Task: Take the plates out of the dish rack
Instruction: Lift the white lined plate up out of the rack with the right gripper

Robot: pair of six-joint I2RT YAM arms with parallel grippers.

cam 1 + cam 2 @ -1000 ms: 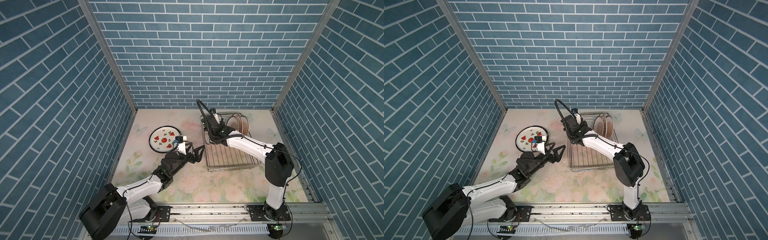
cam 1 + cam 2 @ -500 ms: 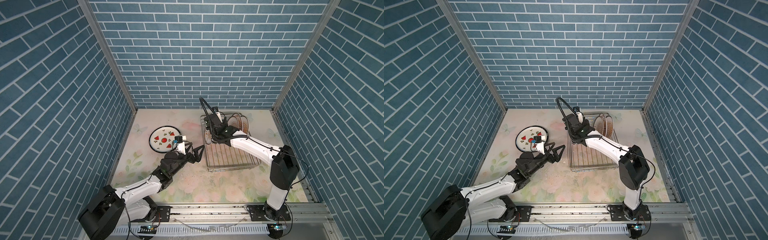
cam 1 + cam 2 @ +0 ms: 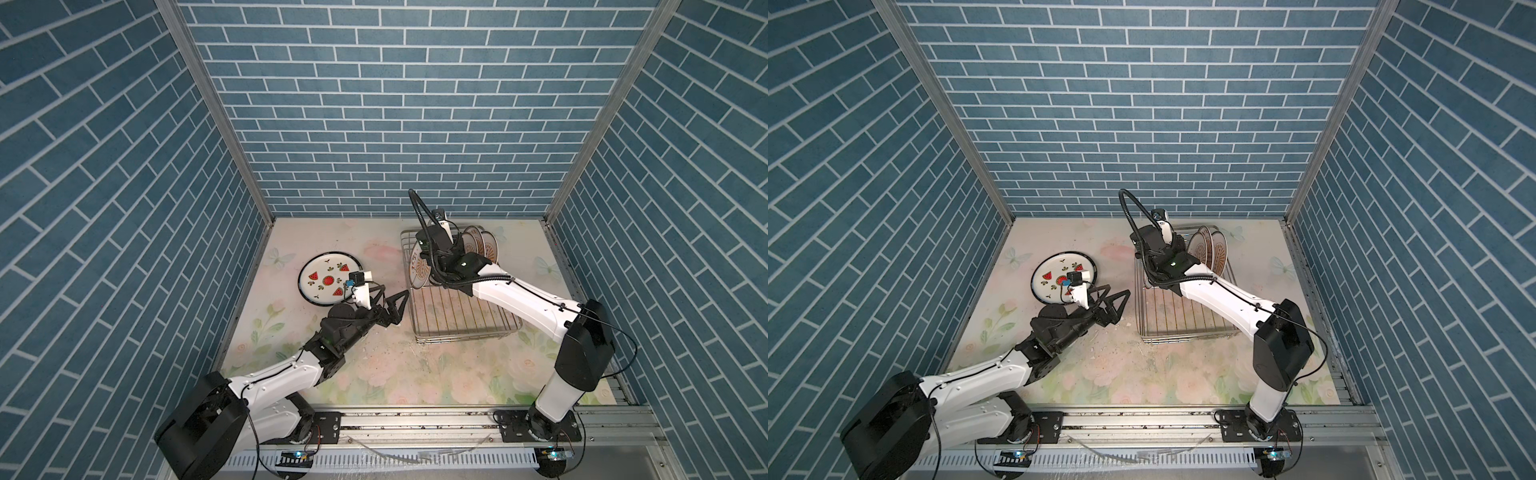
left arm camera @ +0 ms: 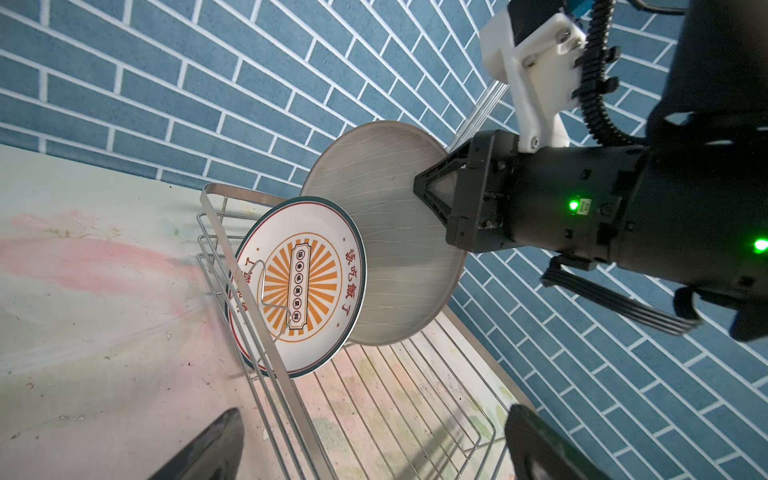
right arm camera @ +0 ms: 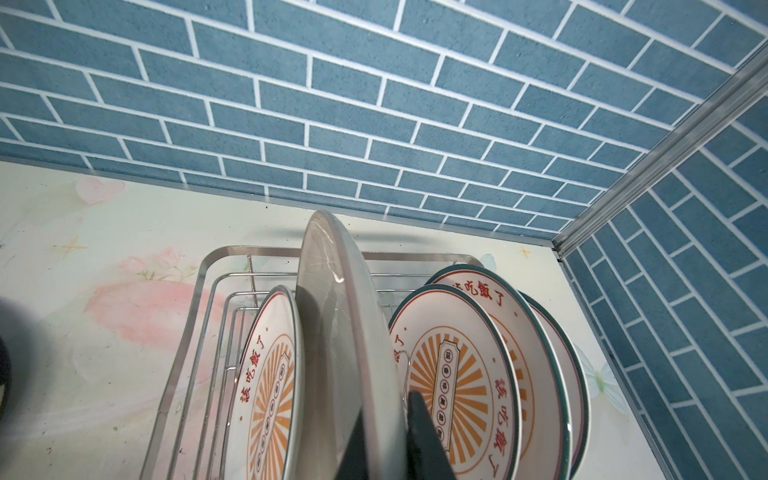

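Note:
The dish rack (image 3: 465, 332) (image 3: 1183, 338) stands at the back right of the table. Inside it, my right gripper (image 5: 384, 440) (image 4: 432, 203) is shut on the rim of the large grey plate (image 5: 332, 332) (image 4: 395, 249), which stands on edge and rises above its neighbours. A sunburst plate (image 4: 307, 286) (image 5: 270, 395) leans on its left, and others (image 5: 453, 386) (image 3: 482, 249) stand on its right. My left gripper (image 3: 395, 293) (image 4: 374, 449) is open and empty, just outside the rack's left side. The watermelon plate (image 3: 328, 280) (image 3: 1054, 274) lies flat on the table.
Blue brick walls close in the back and both sides of the floral table (image 3: 374, 374). The rack's near half (image 3: 457, 307) holds no plates. The right arm (image 3: 519, 299) stretches across the rack. A metal rail (image 3: 415, 428) runs along the front.
The right arm's elbow has swung to the right while its gripper stayed shut on the grey plate, rising and shifting slightly to the right. The left arm has barely moved.

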